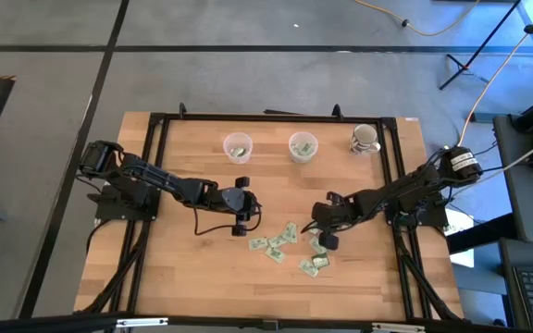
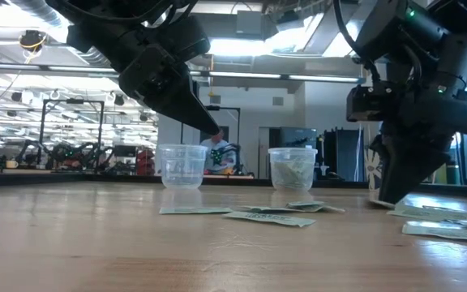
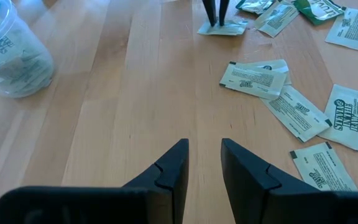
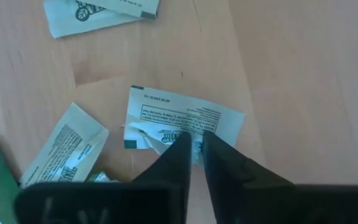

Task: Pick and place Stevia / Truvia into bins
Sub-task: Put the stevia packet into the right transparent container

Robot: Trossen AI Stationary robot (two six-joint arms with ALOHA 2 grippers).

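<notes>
Several pale green and white Stevia sachets (image 1: 285,245) lie flat on the wooden table near its front, between my two grippers. Two clear plastic bins (image 1: 238,147) (image 1: 303,146) stand at the far side, each with sachets inside. My right gripper (image 4: 196,135) points steeply down, its fingertips nearly together on one white sachet (image 4: 185,118). My left gripper (image 3: 204,144) hangs open above bare wood to the left of the sachets, with nothing between its fingers. My right gripper comes from above onto the white sachet's long edge (image 4: 194,148), about midway along it. The fingertips (image 4: 180,144) stand almost together with a sliver of paper between them. The sachet lies flat on the table, creased near one corner (image 4: 143,134).
A white patterned mug (image 1: 365,139) stands at the far right, beside the bins. A black frame (image 1: 155,185) runs around the table's edges. Bare wood lies between the sachets and the bins.
</notes>
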